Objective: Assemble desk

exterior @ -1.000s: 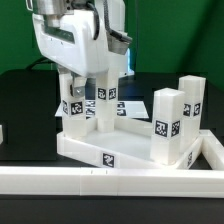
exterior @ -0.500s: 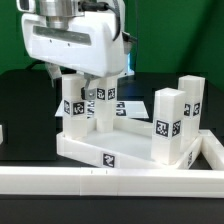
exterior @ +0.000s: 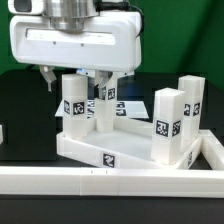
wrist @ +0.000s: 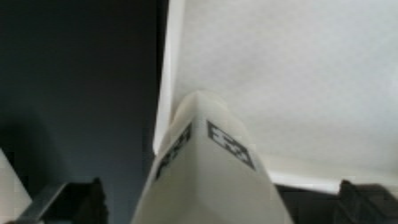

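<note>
The hand [exterior: 76, 78] stands spread wide above the desk, its two dark fingers [exterior: 47, 75] pointing straight down on either side of the front leg [exterior: 73, 100] on the exterior view's left — released, gripping nothing. In the wrist view the fingertips [wrist: 80, 196] show as dark shapes well apart, with the leg's tagged top edge [wrist: 210, 160] rising between them and a gap on each side, so neither pad touches it. The white body of the hand hangs broad and level across the upper part of the exterior view, the wrist upright above it. The desk's tabletop [exterior: 105, 152] lies on the black worktop [exterior: 25, 110] with its raised rim up, pushed close against the long white rail [exterior: 100, 183] in front. Four white legs stand upright in its corners: the one between the fingers, a second leg [exterior: 104, 100] just behind it, and two more legs [exterior: 167, 122] [exterior: 191, 103] on the exterior view's right. Each carries black-and-white square tags, and another tag shows on the tabletop's front wall [exterior: 108, 157].
</note>
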Tool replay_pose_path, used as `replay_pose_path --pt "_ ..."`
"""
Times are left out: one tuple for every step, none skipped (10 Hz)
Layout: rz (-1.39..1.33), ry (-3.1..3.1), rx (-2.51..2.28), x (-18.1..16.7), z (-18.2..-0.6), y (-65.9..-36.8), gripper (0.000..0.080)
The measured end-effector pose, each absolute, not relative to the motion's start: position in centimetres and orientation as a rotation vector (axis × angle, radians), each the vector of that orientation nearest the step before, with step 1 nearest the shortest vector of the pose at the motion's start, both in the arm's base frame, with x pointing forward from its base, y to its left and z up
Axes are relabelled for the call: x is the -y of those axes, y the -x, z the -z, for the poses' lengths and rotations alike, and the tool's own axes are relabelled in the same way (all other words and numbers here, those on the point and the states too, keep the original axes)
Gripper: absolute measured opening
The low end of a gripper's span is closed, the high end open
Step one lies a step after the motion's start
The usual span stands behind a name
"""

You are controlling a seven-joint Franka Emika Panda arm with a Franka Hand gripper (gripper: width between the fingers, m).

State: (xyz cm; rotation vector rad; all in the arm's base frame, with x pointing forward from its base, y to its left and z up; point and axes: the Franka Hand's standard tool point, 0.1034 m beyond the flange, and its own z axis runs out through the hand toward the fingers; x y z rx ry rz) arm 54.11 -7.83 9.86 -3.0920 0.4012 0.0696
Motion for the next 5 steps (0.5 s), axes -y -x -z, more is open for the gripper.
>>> replay_pose_path --pt "-0.074 3.108 -0.271 7.78 -9.81 -54.03 0.0649" --pt "-0.076 3.115 -0.166 7.67 -9.68 -53.89 0.0649" --pt "-0.077 3.117 -0.047 7.54 -9.50 -53.69 0.0649" --pt "-0.078 3.118 0.062 7.53 -9.50 -53.69 0.0649" --pt "-0.080 3.117 0.171 7.66 -9.52 -53.69 0.0649"
